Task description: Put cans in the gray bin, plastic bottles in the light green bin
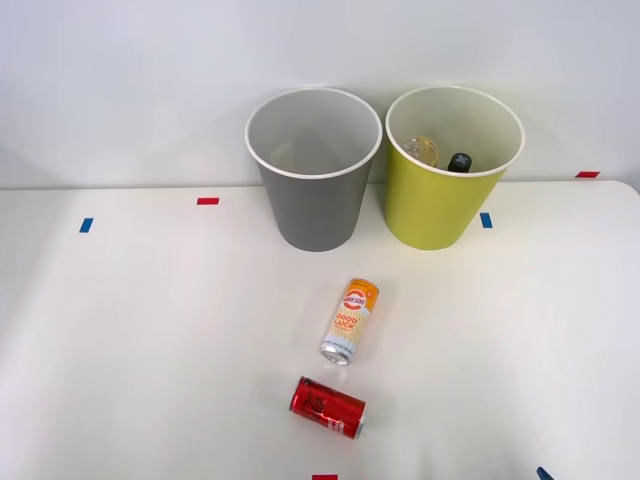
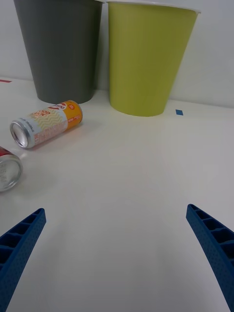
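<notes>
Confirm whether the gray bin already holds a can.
No: the gray bin looks empty inside, and both cans lie on the table.

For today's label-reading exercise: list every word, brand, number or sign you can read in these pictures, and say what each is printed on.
"GOOD LUCK": on the side of the orange can, under a red round logo whose lettering is too small to read.
Finer print on the orange can: too small to read.
Red can: pale markings on its side, not readable.
Gray bin and green bin: no text.
</notes>
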